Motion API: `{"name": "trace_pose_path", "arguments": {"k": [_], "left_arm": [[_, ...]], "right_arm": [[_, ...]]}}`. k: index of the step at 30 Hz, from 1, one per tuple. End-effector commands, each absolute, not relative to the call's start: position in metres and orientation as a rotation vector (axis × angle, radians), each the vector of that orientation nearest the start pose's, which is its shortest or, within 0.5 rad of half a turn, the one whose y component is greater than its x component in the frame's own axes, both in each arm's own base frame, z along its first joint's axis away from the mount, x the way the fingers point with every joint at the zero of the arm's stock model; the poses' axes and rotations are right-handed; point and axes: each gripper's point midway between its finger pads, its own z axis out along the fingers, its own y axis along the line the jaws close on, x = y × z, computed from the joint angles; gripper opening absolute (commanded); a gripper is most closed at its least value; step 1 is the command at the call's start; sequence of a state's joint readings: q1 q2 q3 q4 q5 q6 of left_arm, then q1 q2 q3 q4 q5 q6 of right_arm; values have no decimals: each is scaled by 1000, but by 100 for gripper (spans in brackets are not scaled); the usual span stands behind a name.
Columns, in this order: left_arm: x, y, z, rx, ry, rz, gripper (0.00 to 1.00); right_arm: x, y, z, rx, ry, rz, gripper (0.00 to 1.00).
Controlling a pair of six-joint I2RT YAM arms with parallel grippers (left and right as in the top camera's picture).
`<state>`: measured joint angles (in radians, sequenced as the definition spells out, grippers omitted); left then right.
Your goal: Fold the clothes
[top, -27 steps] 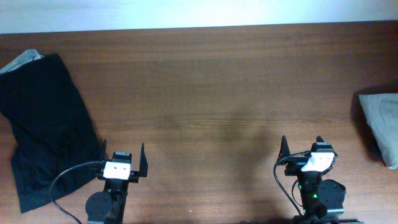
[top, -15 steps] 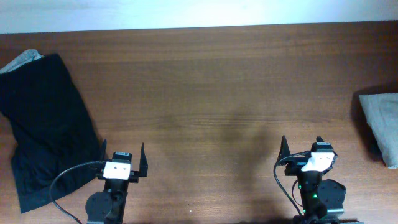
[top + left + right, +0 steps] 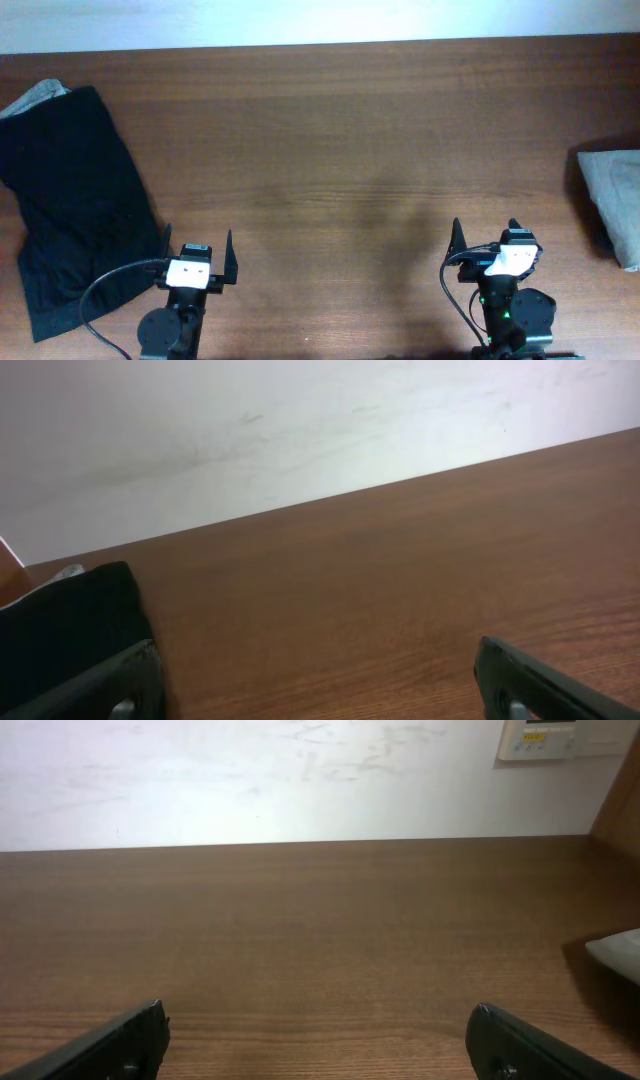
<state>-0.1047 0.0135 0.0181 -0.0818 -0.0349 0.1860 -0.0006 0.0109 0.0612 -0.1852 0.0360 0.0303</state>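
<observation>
Brown wooden bench (image 3: 330,150) runs under a white wall. Clothes (image 3: 70,200) lie spread at its left end, black, with a grey lining strip (image 3: 40,95) at the far corner, just beside the left gripper (image 3: 198,242). That gripper and the right gripper (image 3: 485,232) stand spread wide, holding nothing. Fabric looks light and limp, likely to sag; pinching the hem corners seems best. Grey cloth (image 3: 612,195) sits far right.

1. left gripper (image 3: 197,250): at 7 o'clock in the overhead view, jaws spread wide, empty, fingers pointing to 12 o'clock.
2. right gripper (image 3: 485,238): at 5 o'clock, jaws spread wide, empty, fingers pointing to 12 o'clock.
</observation>
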Motion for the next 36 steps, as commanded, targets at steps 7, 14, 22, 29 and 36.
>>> {"name": "trace_pose_path", "arguments": {"k": [7,14,22,29,36], "left_arm": [[245,-19,157,198,1637,87,99],[245,-19,157,198,1637,87,99],[245,-19,157,198,1638,87,99],[244,-31,157,248,1630,30,99],[239,-2,204,26,1611,75,99]], "right_arm": [[241,-8,153,70,1706,-6,98],[241,-8,153,70,1706,-6,99],[241,-8,153,70,1705,-5,99],[241,13,153,-19,1709,98,99],[234,28,199,-9,1624,249,99]]}}
